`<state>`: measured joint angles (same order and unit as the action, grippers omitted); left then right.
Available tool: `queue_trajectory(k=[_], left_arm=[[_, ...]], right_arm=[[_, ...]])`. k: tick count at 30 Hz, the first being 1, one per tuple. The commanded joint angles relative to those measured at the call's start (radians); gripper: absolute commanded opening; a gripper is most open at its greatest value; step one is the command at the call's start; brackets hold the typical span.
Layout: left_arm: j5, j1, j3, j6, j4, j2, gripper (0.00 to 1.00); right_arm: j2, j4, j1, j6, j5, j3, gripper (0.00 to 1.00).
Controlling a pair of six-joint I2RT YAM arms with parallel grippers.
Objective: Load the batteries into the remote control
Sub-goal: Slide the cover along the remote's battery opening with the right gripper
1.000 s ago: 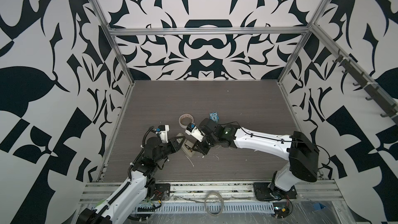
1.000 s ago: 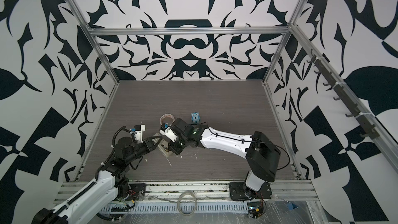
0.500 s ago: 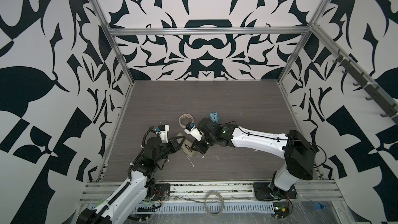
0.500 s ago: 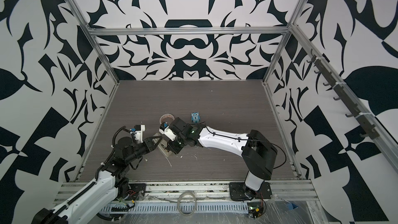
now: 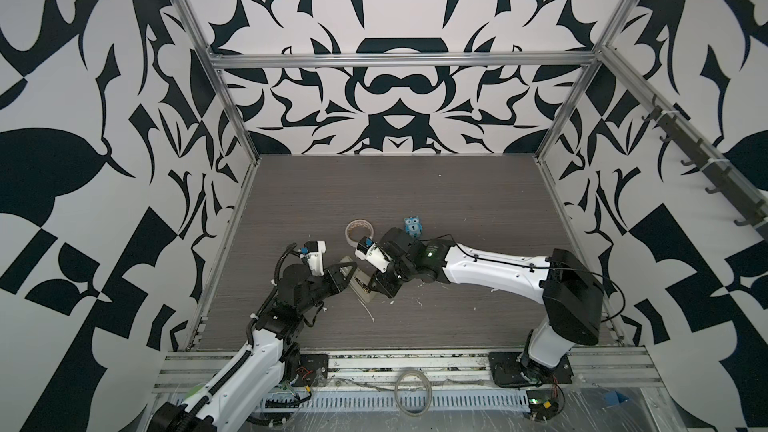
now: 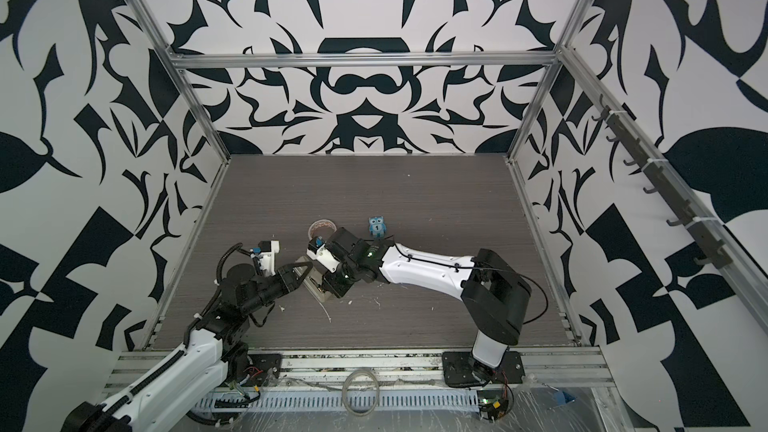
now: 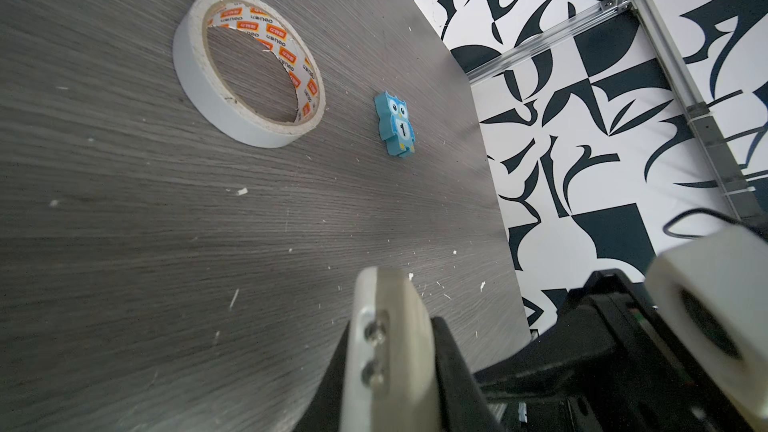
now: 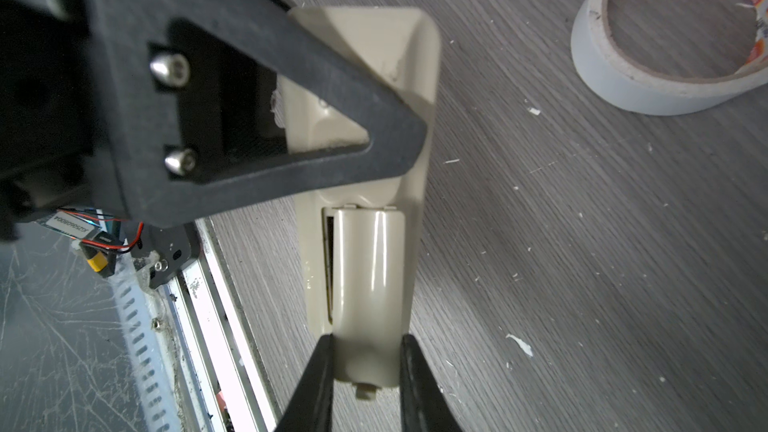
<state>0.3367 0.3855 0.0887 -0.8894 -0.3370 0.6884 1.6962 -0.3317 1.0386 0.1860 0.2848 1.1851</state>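
Pinches the battery cover (image 8: 368,284) at the remote control's (image 8: 374,56) near end with the right gripper (image 8: 366,342), as a second ago; only swings that arm's elbow slightly inward. Clamps the far end tight in the left gripper (image 5: 348,275). Shows no batteries; cover ajar, so closing probably unfinished. Beyond, leaves tape roll (image 5: 359,229) and owl (image 5: 412,227) alone.

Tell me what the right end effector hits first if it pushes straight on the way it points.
The right end effector is clamped on one end of the remote control. Straight on, along the remote, it would likely meet the left end effector, clamped across it; depth is unclear.
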Motion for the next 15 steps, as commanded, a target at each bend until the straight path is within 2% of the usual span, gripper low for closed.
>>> queue_trajectory(k=[1,15], left_arm=[[0.004,-0.004,-0.007,0.003,-0.032,-0.007,0.00],[-0.002,-0.004,-0.010,0.002,-0.033,-0.005,0.00]], right_arm=[[-0.007,0.017,0.006,0.010,0.016,0.032,0.02],[-0.004,0.019,0.011,0.012,0.024,0.030,0.02]])
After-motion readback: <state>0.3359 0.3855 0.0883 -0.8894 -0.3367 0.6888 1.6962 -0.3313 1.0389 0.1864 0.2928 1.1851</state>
